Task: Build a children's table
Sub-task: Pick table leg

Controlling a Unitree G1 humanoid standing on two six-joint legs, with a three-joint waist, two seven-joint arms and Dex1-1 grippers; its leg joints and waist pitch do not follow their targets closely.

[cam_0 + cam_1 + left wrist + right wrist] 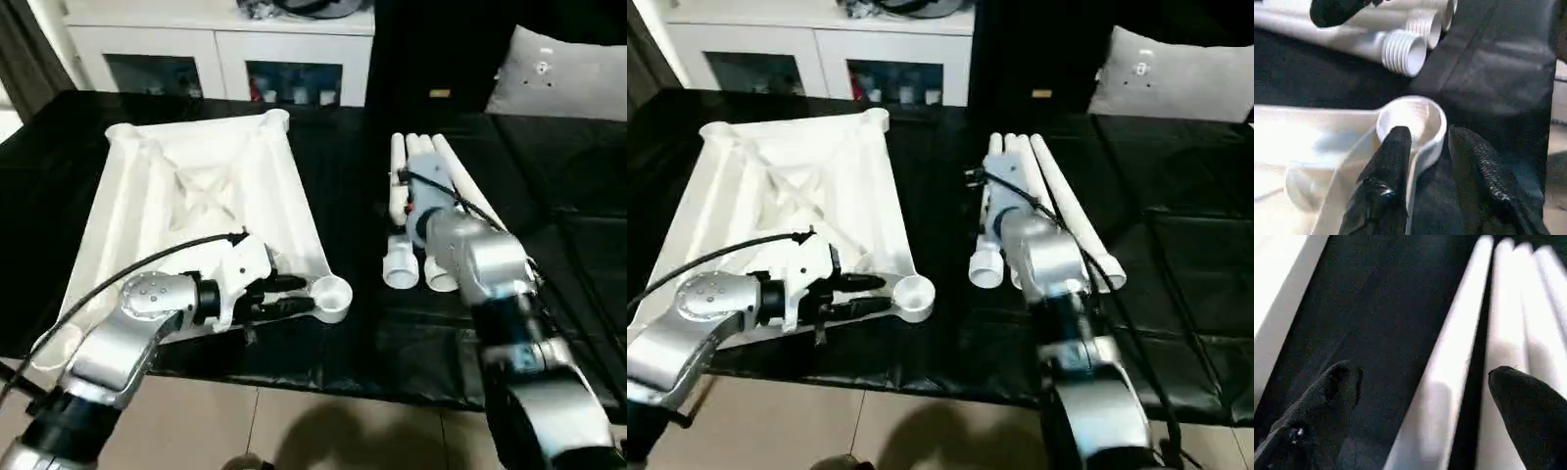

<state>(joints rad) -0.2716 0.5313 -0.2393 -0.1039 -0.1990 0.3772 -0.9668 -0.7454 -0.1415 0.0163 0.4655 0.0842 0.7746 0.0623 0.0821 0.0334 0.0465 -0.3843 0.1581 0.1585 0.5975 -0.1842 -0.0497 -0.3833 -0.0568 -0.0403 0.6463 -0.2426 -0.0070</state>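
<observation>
White ribbed tabletop [196, 186], round socket [1413, 122] | left tool [1430, 161] astride rim | right tool [1420, 396] apart over tube legs [431, 186]

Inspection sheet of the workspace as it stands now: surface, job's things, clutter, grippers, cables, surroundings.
Surface: black table cover, creased.
Job's things: white tabletop lies underside up, ribs and round corner sockets showing; near socket at the cover's front. White legs lie bundled side by side to its right, threaded ends toward the robot.
Clutter: nothing seen.
Grippers: left gripper at the near socket, one finger over its rim, one outside, jaws parted. Right gripper open over the legs, holding nothing.
Cables: black cable along the left arm; another on the right arm.
Surroundings: white cabinet behind; grey cushion far right.
</observation>
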